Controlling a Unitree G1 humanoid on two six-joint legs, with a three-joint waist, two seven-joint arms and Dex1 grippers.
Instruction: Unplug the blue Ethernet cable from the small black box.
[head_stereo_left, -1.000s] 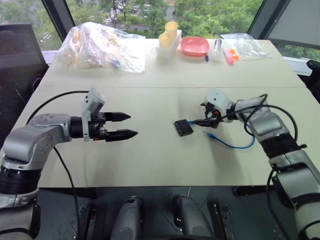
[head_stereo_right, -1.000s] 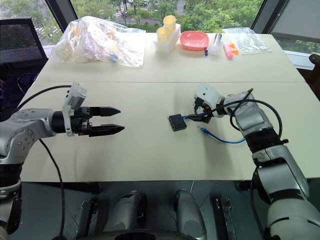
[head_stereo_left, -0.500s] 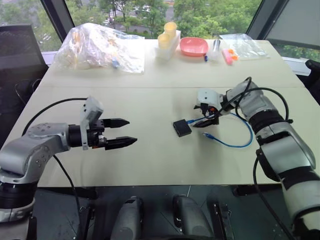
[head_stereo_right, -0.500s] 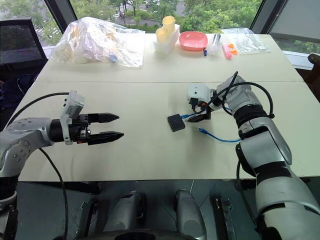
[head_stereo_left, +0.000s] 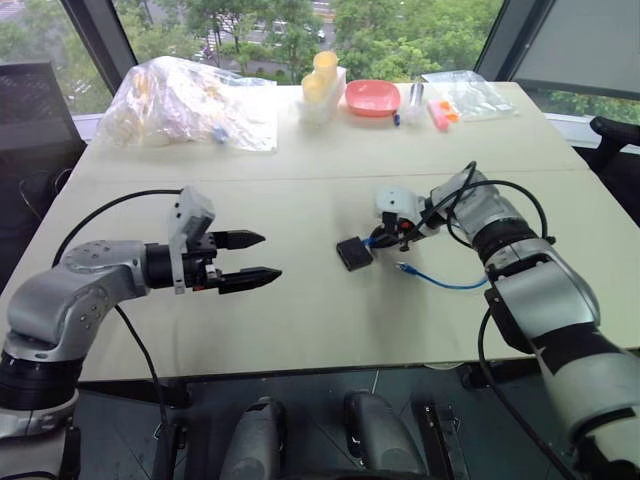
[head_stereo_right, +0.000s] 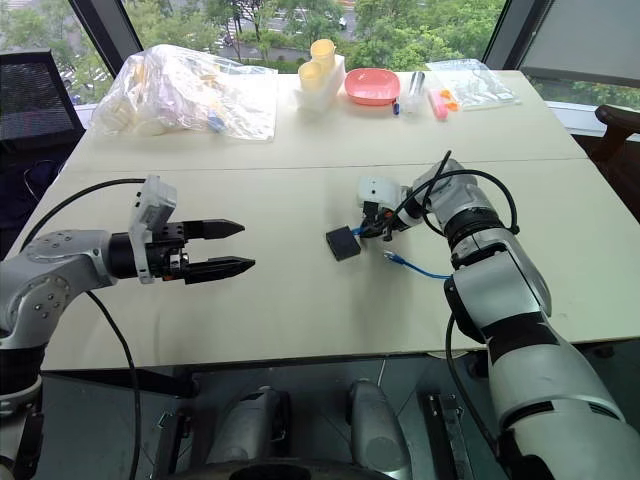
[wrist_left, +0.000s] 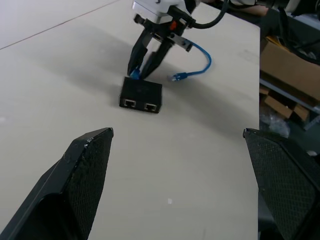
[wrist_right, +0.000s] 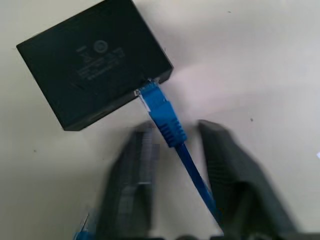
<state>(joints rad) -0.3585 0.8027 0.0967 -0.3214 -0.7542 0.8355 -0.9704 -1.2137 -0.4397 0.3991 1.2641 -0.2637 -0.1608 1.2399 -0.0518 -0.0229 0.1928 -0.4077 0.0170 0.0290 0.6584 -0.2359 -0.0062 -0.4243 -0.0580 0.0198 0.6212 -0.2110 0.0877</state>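
One small black box (head_stereo_left: 354, 253) and one blue Ethernet cable (head_stereo_left: 440, 278) sit mid-worktop (head_stereo_left: 300, 320), well in from every edge, the cable plugged into the box side facing the right end effector (wrist_left: 150, 56). That end effector points down just beside the box, fingers (wrist_right: 227, 165) straddling the cable behind its plug; whether they're clenched on it I cannot tell. The left end effector (head_stereo_left: 258, 256) is released, hanging well apart from the box, with bare worktop between.
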